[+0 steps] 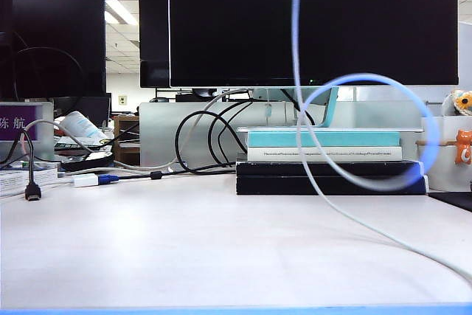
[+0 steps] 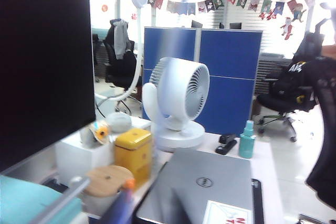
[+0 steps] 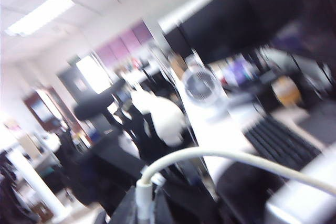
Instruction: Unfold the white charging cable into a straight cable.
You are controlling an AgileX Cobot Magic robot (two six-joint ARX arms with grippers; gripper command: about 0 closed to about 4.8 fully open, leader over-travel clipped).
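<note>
Close to the lens, one white charging cable (image 1: 346,215) trails across your bench (image 1: 147,248), curls into a single loop before the stacked books (image 1: 328,171), then climbs out of frame. Your left gripper isn't visible, its fingers' state untold. Your right gripper (image 3: 144,203) is clamped on the cable's end, so it's nearer.

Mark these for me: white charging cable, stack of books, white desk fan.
white charging cable (image 1: 424,127), exterior view, right side of its hanging loop.
stack of books (image 1: 324,154), exterior view, spine of the white book.
white desk fan (image 2: 181,90), left wrist view, round front grille.
</note>
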